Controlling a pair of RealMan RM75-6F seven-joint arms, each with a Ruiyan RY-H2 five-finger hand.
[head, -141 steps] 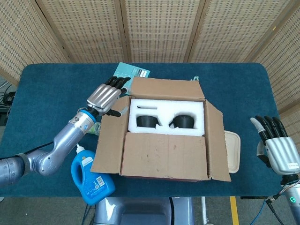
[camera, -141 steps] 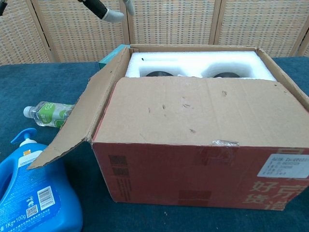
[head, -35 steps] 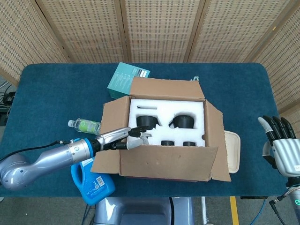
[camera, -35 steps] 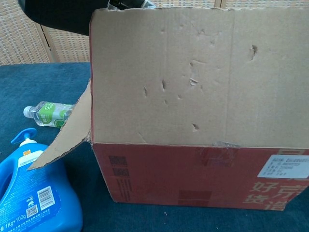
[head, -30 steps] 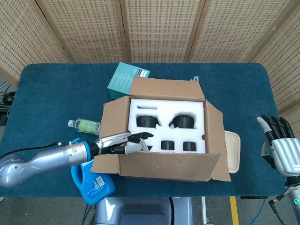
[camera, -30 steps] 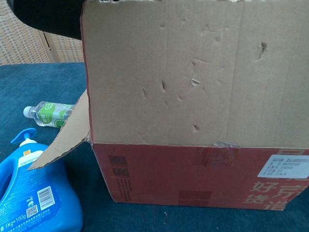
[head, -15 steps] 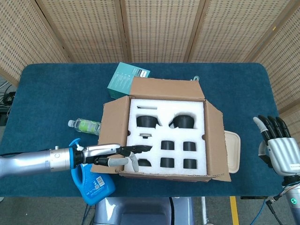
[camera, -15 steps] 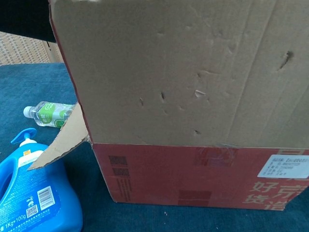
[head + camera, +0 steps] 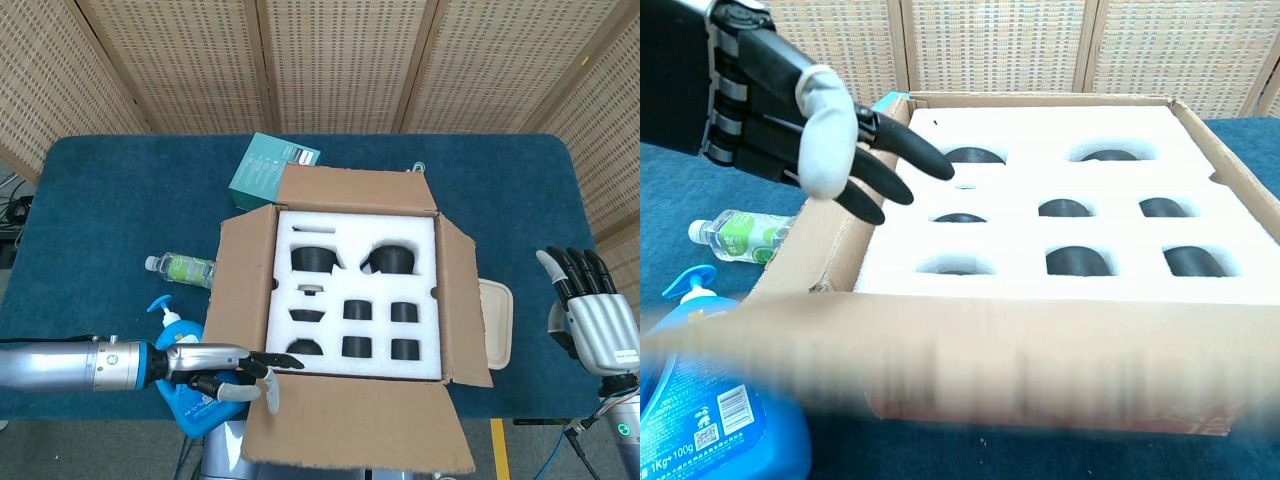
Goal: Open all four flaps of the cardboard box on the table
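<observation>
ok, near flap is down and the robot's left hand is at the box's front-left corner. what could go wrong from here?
1. The near flap overhangs the table edge and looks blurred in the chest view; it may spring back up.
2. The left robot hand sits right by the detergent bottle; pulling back could knock it over.
3. Its fingers reach over the foam insert and might snag it.

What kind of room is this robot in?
Probably a robot test room, not a home. Woven folding screens wall off a table with a blue cloth, and a cardboard box sits between household props like a blue detergent bottle.
</observation>
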